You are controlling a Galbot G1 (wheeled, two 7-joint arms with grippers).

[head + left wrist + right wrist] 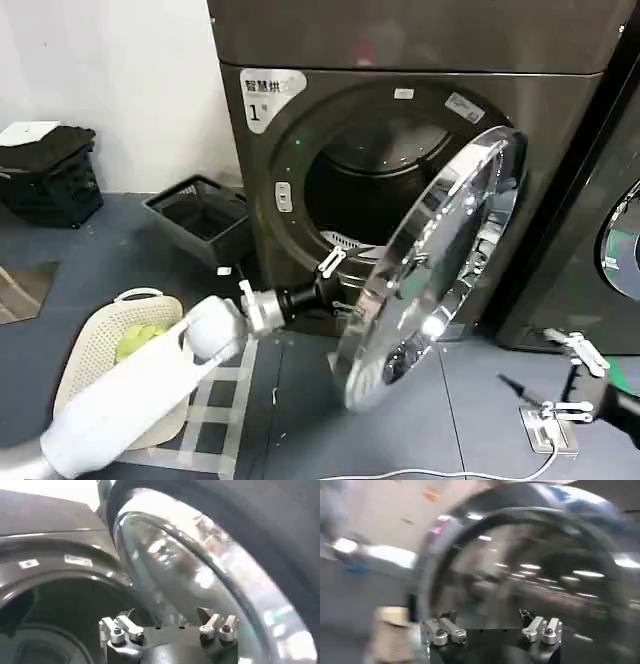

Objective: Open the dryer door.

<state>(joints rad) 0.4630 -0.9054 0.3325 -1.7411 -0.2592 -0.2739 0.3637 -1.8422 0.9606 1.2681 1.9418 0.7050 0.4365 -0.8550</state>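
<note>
- The dryer door (pixel 435 265), a big round disc with a mirror-bright chrome rim, stands swung well out from the dark, matte machine front, baring the round drum opening (pixel 385 180).
- The left gripper (pixel 338 277) sits at the door's inner edge, jaws spread, beside the rim.
- The right gripper (pixel 572 378) hangs low to the door's right, jaws spread, holding nothing.
- A cream woven basket (pixel 90 355) rests on the grey floor.
</note>
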